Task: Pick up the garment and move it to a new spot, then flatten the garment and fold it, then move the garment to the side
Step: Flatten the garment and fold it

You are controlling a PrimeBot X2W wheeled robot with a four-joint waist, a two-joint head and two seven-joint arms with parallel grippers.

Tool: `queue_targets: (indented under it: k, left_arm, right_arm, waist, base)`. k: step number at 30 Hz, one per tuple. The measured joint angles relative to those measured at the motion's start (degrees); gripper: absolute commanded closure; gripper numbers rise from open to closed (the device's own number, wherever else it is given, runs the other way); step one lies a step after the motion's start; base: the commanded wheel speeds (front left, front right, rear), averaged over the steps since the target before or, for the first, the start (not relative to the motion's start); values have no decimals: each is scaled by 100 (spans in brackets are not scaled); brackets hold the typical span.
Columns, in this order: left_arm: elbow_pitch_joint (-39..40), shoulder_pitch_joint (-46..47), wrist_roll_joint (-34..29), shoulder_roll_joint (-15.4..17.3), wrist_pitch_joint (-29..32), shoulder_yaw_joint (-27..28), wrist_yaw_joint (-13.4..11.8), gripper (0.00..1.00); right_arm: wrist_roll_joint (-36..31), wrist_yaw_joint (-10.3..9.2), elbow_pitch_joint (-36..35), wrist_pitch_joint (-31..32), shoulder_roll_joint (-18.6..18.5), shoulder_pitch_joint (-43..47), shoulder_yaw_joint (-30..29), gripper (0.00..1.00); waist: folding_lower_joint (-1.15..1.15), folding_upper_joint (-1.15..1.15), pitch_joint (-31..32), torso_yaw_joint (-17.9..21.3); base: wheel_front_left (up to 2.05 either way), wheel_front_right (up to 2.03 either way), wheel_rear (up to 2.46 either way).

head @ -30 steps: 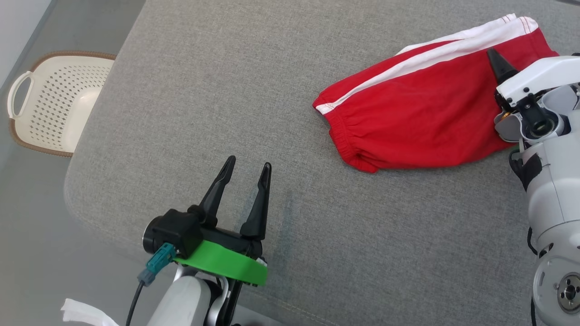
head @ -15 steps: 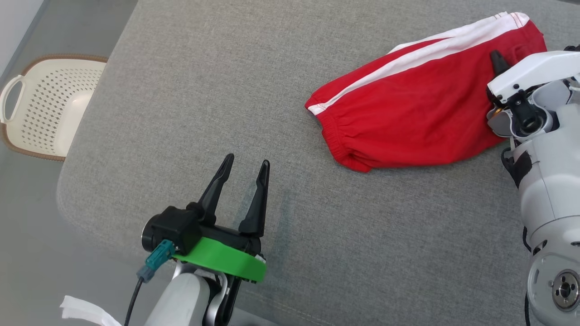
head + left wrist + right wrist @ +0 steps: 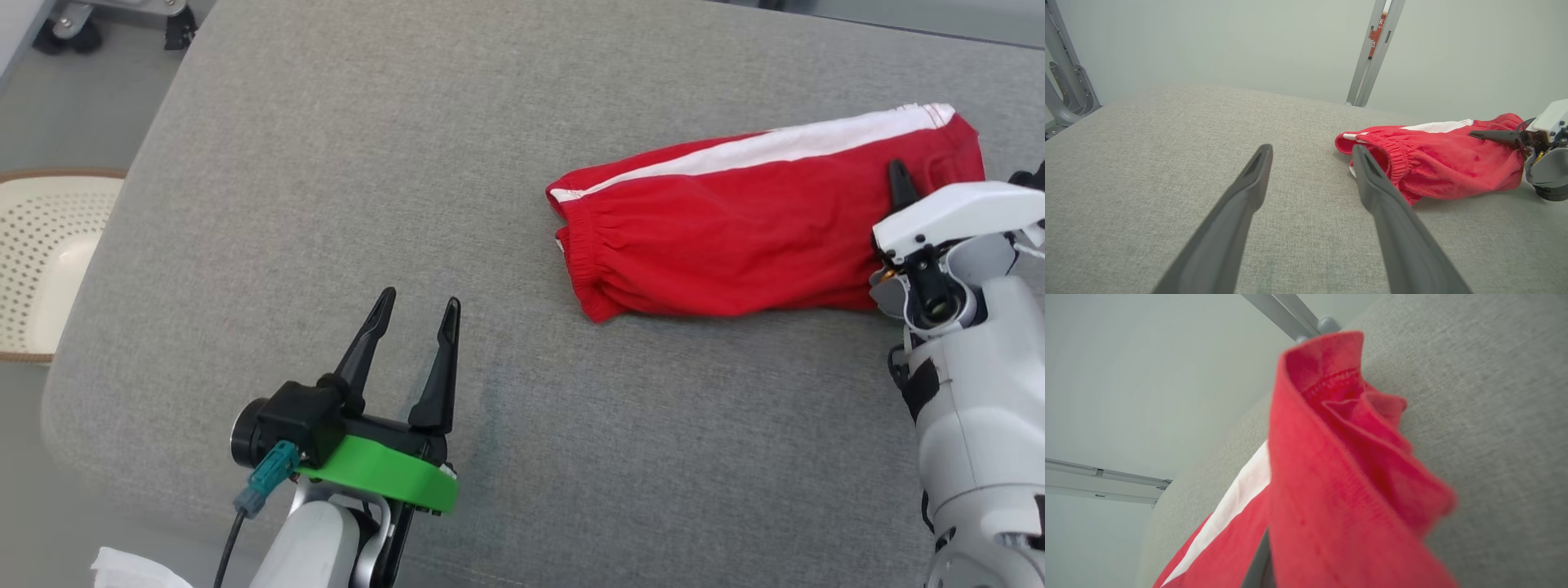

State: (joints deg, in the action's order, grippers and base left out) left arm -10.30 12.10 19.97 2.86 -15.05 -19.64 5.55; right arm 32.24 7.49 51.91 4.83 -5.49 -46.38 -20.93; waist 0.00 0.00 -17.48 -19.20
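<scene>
Garment [image 3: 735, 245], red shorts with a white side stripe and a gathered waistband, lies at the right of a grey cushioned surface [image 3: 367, 163]. A white basket [image 3: 41, 245] sits off its left edge. The right gripper [image 3: 898, 175], spread a second ago, now pinches the shorts' bunched right end. The left gripper [image 3: 420, 296] hovers spread, well apart.

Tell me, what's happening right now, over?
Right gripper shut on red shorts, lying on grey cushion. Left gripper open, apart. Nothing blocking.
</scene>
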Motion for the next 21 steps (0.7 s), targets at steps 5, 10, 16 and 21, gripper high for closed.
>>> queue_targets:
  k: [5, 10, 16, 21]
  left_arm:
    - [-9, -33, -94, -1, 0, 119, 44, 0]
    - [-26, -144, -164, -2, 0, 166, 54, 0]
    - [-66, -292, -238, -1, 0, 205, 86, 0]
    - [-81, -313, -274, -1, 0, 219, 104, 0]
  right_arm:
    - [47, -1, -509, -191, 126, 597, -104, 100]
    - [34, -1, -975, -277, 231, 1144, -250, 100]
    - [113, -2, -1261, -342, 255, 1719, -492, 100]
    - [144, -1, -1171, -476, 264, 1821, -481, 100]
  waist:
    - [0, 0, 203, 321]
    - [0, 0, 410, 589]
    - [0, 0, 660, 861]
    - [0, 0, 769, 966]
  base:
    - [0, 0, 0]
    - [0, 0, 0]
    - [0, 0, 0]
    - [0, 0, 0]
